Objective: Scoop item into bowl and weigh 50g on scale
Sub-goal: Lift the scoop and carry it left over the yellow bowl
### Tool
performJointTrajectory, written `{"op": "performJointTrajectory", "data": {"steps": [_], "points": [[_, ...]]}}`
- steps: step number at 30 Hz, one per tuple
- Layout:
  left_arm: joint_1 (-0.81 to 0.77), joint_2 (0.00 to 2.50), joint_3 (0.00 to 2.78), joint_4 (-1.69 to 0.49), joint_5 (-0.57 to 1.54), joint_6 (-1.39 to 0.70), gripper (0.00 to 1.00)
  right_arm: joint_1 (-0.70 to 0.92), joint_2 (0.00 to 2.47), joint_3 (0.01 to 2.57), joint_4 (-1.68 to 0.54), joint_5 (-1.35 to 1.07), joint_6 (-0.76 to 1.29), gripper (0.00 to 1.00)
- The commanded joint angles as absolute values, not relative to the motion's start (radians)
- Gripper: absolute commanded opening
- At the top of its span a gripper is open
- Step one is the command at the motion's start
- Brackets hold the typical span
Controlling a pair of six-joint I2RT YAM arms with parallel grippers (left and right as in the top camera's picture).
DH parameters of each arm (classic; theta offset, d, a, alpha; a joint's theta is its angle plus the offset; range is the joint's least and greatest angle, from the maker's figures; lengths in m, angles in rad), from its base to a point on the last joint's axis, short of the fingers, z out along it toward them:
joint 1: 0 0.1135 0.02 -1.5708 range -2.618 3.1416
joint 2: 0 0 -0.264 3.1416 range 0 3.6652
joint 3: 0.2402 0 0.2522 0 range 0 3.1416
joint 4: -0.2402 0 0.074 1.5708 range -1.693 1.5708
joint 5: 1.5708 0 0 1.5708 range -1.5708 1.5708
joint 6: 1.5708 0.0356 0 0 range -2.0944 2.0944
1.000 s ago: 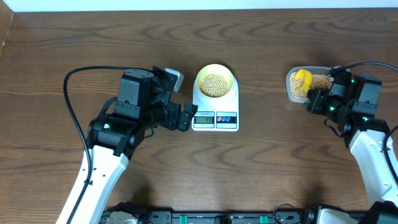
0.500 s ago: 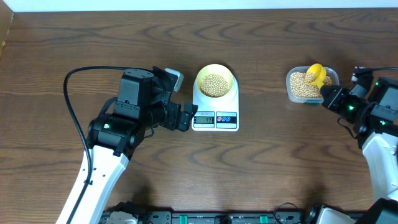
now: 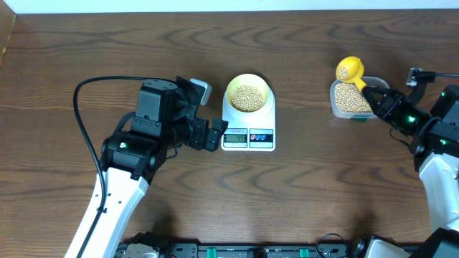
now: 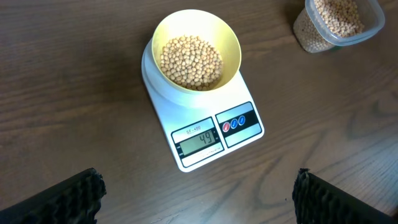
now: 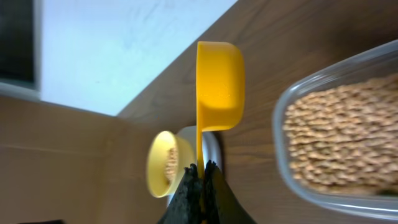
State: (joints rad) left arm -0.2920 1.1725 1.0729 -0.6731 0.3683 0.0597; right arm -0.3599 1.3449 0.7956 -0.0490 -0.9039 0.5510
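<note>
On top of the scale [image 3: 248, 132] sits the little pale yellow bowl [image 3: 267, 87], toward the back of the scale. Lots of small tan beans [image 3: 248, 97] lie in the bottom of the bowl. At the front edge of the scale the small grey screen [image 4: 199, 142] shows 49, and three round buttons [image 4: 227, 126] sit just to the right of it.

Just left of the scale is the left gripper [image 3: 214, 135], close to the scale's left edge and well above the brown table [image 3: 323, 186]. Its two black fingers [image 4: 68, 199] are spread wide apart and hold nothing. In the left wrist view they poke in at the two bottom corners, with the scale out in front of them.

Well off to the right of the scale stands a clear plastic tub [image 3: 334, 100] with more of the beans in it. The right gripper [image 3: 378, 100] is by the side of the tub that is away from the scale. Its fingers are pressed together on the thin handle of a bright yellow scoop [image 3: 350, 69]. The scoop's cup is up by the back edge of the tub, farther back than the scale. It looks like some beans lie in it, but I cannot tell how many
</note>
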Motion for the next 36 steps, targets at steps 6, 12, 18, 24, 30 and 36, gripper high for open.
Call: {"op": "performJointTrajectory", "data": {"steps": [6,12,18,24,30,36], "points": [[-0.294,1.176,1.071,-0.672,0.377,0.07,0.99,-0.234,1.327,0.797,0.04,-0.928,0.681,0.05],[-0.294,1.176,1.071,-0.672,0.377,0.07,0.99,-0.09,1.328,0.797,0.13,-0.836,0.688,0.01],[-0.294,1.176,1.071,-0.672,0.377,0.07,0.99,0.017,1.328,0.797,0.218,-0.8,0.703,0.01],[-0.294,1.176,1.071,-0.672,0.377,0.07,0.99,0.112,1.33,0.797,0.224,-0.668,0.735,0.01],[-0.294,1.176,1.071,-0.672,0.377,0.07,0.99,0.176,1.364,0.797,0.224,-0.554,0.653,0.01],[-0.294,1.176,1.071,-0.672,0.377,0.07,0.99,0.246,1.414,0.796,0.224,-0.529,0.508,0.01]]}}
